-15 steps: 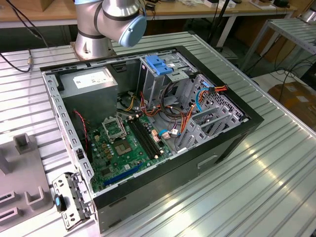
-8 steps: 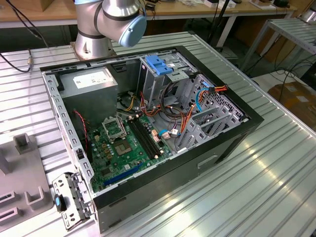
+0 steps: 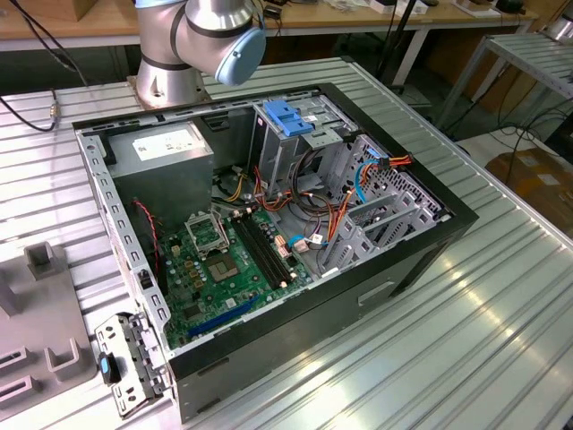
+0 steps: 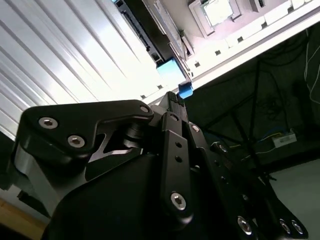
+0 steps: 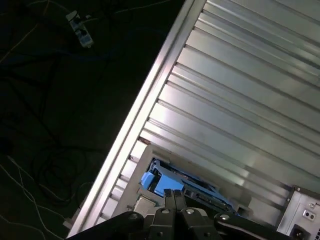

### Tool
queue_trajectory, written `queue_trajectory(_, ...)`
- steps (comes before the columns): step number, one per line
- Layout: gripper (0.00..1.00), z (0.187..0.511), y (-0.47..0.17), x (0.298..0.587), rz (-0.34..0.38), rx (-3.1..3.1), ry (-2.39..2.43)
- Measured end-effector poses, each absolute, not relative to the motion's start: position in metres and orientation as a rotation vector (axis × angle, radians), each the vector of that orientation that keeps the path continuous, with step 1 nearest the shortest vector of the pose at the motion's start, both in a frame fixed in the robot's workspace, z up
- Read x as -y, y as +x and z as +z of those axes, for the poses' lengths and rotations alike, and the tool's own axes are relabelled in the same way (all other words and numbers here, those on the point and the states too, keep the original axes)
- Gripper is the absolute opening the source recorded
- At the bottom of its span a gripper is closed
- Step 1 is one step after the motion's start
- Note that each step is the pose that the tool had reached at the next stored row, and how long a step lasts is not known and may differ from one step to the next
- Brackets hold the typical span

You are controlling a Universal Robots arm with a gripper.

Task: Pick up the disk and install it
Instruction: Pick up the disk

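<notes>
Disk [image 5: 197, 189] sits in the grey tray on the ribbed worktop [image 5: 240, 100] near its edge, lower centre of the first wrist view, free to be approached from above. Gripper [image 5: 173, 195] hangs over it, jaws pinched together and holding nothing, aimed at its blue rail [image 5: 151, 181].

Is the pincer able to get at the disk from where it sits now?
Likely yes: the pincer points at the disk, close to its blue-railed end near the ribbed table edge, and nothing shows between them.
</notes>
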State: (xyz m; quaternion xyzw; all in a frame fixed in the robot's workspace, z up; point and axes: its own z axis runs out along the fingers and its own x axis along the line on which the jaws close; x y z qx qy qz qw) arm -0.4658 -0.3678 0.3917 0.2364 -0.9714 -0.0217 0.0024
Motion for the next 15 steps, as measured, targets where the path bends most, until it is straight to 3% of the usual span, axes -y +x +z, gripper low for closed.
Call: queue_trajectory(15,0.11,0.3915,-0.4658,0.3678,-0.066,2.903,1.169)
